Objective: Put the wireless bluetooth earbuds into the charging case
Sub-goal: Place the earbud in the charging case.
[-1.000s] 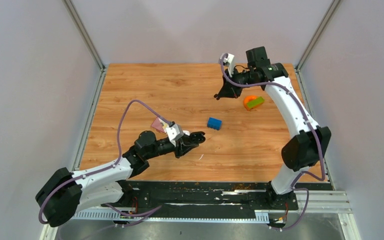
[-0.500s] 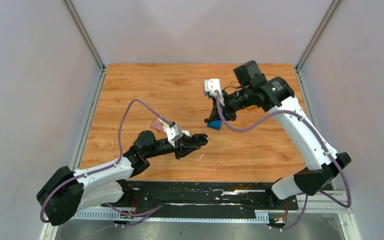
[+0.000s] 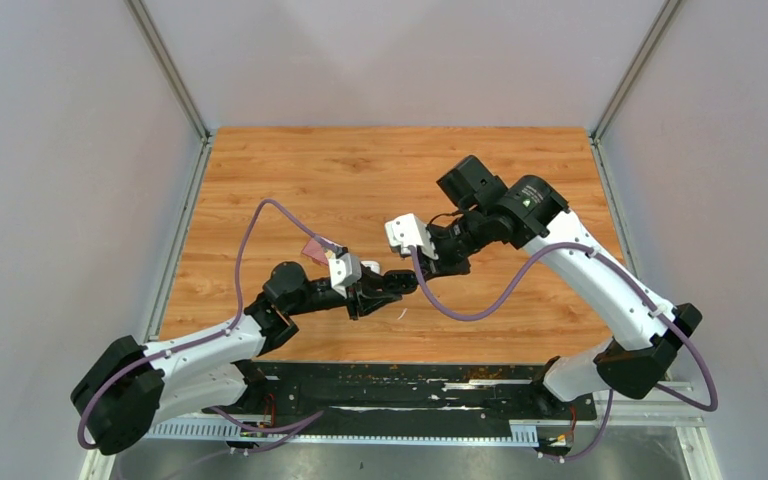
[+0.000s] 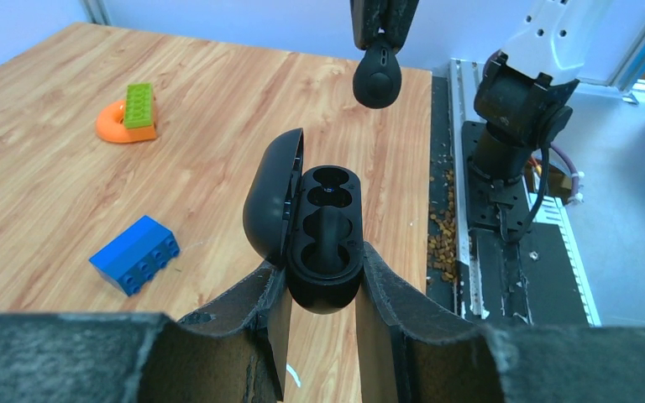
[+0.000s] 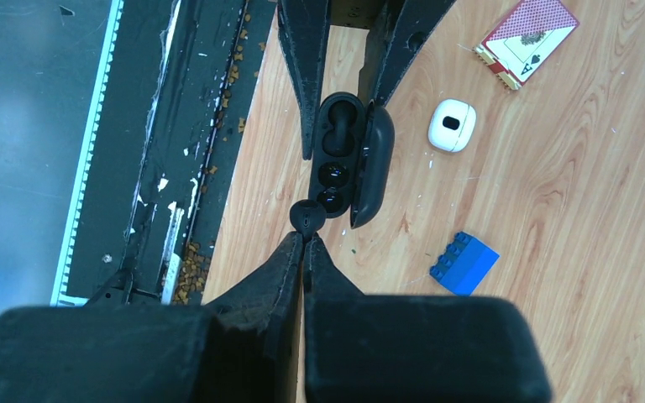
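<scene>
My left gripper [image 4: 323, 273] is shut on the lower end of a black charging case [image 4: 329, 239], held above the table with its lid [image 4: 269, 197] swung open to the left. My right gripper [image 5: 304, 239] is shut on a black earbud [image 5: 306, 216] pinched at its fingertips. The earbud [image 4: 377, 80] hangs just off the far end of the case [image 5: 336, 155], apart from it. A white earbud [image 5: 452, 125] case lies on the table beside the case. From above, the left gripper [image 3: 395, 283] and right gripper [image 3: 438, 262] meet mid-table.
A blue block [image 5: 464, 263] lies right of the case. A playing-card box [image 5: 527, 38] sits behind the white earbud case. An orange ring with a green brick [image 4: 126, 120] rests farther off. A thin white sliver [image 3: 401, 314] and brown crumbs [image 4: 441, 235] lie by the near edge.
The right arm swung from the far half of the table toward the near edge to the case, carrying the black earbud. The left gripper edged slightly right with the case.
</scene>
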You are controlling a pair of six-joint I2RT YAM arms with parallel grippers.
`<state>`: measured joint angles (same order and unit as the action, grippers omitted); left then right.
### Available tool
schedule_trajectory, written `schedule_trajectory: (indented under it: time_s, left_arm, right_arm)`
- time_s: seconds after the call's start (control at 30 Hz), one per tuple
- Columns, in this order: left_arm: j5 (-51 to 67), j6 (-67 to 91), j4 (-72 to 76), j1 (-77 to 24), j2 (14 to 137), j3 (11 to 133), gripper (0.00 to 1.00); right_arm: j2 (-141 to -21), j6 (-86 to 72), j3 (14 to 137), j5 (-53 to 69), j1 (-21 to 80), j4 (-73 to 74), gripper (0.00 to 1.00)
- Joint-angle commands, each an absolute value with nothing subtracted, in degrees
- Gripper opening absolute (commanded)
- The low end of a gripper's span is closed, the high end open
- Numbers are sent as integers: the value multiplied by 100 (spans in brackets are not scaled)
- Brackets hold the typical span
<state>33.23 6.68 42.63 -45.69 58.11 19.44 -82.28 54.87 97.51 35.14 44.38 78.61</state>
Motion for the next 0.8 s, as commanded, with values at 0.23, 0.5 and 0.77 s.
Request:
schedule_trajectory:
  time_s: [0.23,0.5,0.77]
  left_arm:
    - [3547,483,4447,-4557,5754,2110,0]
    - [3464,493,4348,-4551,5712,2146,0]
    - [3479,555,4412,-4544,5691,2136,0]
  right_arm:
    - [-8326,5591,9830,3356,4662,7830,0]
    - [-8419,5508,9793,3196,4869,7676,0]
    - [-8402,5373,9630,2820,5109,7342,0]
